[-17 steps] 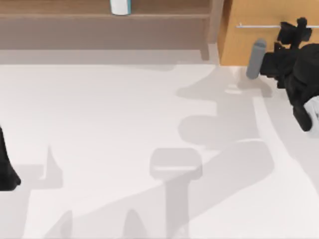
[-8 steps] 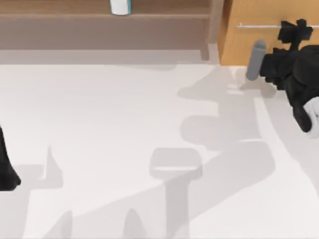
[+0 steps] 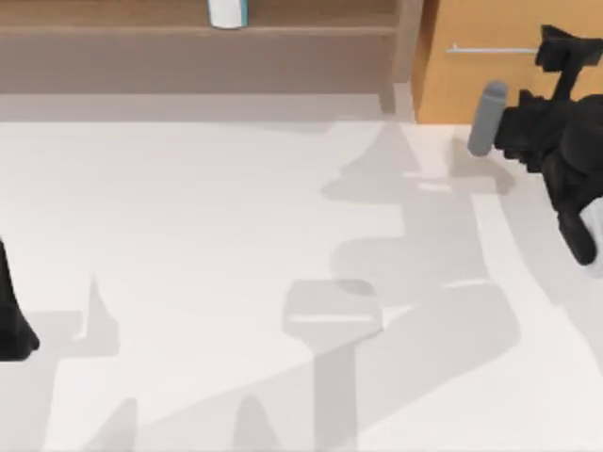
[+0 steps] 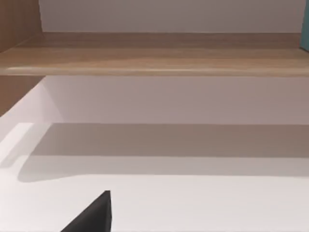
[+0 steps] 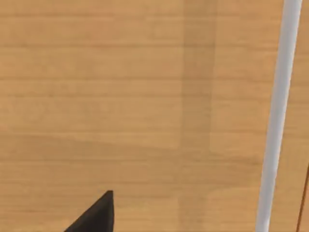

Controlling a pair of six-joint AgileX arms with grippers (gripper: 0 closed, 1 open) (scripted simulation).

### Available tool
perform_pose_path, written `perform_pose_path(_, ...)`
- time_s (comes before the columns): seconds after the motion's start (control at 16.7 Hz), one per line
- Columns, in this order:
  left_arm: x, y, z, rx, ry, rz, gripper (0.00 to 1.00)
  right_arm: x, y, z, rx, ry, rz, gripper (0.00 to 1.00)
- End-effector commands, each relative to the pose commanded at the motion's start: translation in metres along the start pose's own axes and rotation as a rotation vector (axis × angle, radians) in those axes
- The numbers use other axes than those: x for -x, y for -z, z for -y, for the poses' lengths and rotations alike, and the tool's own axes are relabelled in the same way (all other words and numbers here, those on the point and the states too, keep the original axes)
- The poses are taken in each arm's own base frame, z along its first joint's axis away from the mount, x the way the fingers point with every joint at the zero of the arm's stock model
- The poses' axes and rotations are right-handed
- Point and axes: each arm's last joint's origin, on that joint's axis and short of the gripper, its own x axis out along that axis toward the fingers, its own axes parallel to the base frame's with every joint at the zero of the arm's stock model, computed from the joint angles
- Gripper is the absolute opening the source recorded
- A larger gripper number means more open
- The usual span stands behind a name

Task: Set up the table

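Orange-wood drawer front (image 5: 120, 96), thin metal bar handle (image 5: 277, 121) beside right gripper (image 3: 563, 49).

My right arm reaches up toward two o'clock in the top view. It is black, with a grey round part sticking out on its side. My right gripper (image 3: 563, 49) is at the very end, up near the far right corner, pointing to twelve o'clock. I cannot tell if it is open or closed. One dark finger tip (image 5: 94, 215) peeks into the right wrist view. My left arm (image 3: 11, 315) is parked at nine o'clock, by the left edge. A dark finger tip (image 4: 91, 215) peeks into the left wrist view.
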Motion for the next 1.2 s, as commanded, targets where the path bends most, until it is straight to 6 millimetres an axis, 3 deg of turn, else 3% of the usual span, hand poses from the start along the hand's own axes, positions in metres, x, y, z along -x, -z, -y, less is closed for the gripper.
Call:
perform_pose_path(0.3,0.000,0.000,0.000,0.000,0.000,0.000,1.00,0.018,0.003,-0.009,0.001,-0.044,-0.011,1.00)
perform_pose_path(0.66,0.000,0.000,0.000,0.000,0.000,0.000,1.00,0.019,0.002,-0.009,-0.008,-0.045,-0.009,1.00)
perform_pose_path(0.84,0.000,0.000,0.000,0.000,0.000,0.000,1.00,0.022,-0.034,0.003,-0.095,-0.009,0.049,1.00)
perform_pose_path(1.2,0.000,0.000,0.000,0.000,0.000,0.000,1.00,0.036,-0.148,0.025,-0.447,-0.017,0.185,1.00)
